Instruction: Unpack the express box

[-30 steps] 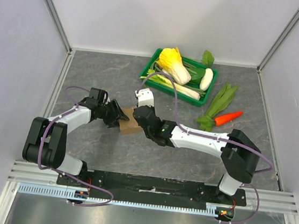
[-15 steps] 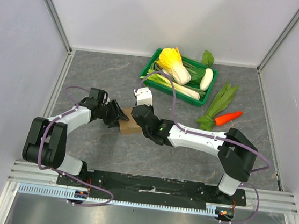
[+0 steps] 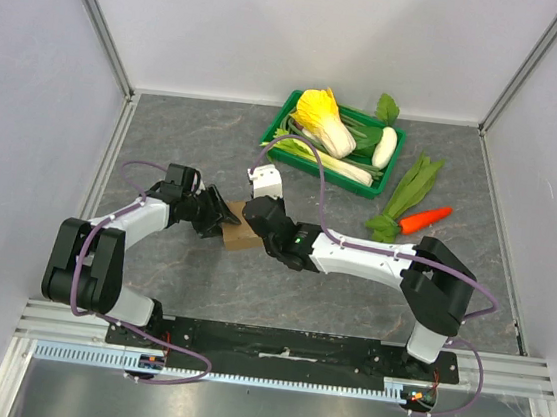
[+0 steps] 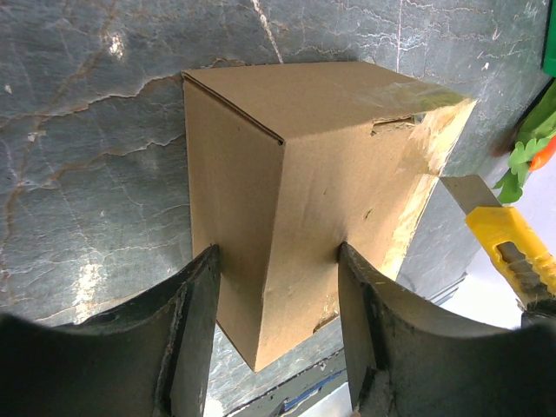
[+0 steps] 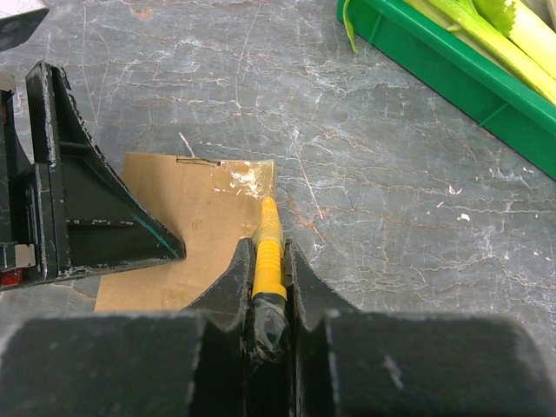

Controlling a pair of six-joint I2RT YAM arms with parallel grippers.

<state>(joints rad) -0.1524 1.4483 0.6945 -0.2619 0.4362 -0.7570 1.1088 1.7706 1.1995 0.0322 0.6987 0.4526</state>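
The express box (image 3: 238,234) is a small brown cardboard box, lid closed, with clear tape along one edge. It shows in the left wrist view (image 4: 295,182) and the right wrist view (image 5: 195,234). My left gripper (image 3: 213,216) is shut on the box, one finger on each side (image 4: 195,321). My right gripper (image 3: 255,216) is shut on a yellow box cutter (image 5: 268,248). Its tip rests at the taped edge (image 5: 248,178) of the box. The cutter also shows at the right of the left wrist view (image 4: 512,252).
A green crate (image 3: 389,168) of vegetables stands at the back right, its corner in the right wrist view (image 5: 434,61). Leafy greens (image 3: 408,193) and a carrot (image 3: 424,219) lie on the grey table behind the right arm. Walls close in the left, back and right.
My right arm has shifted a little to the left along the box's edge. The left arm and the box have not moved.
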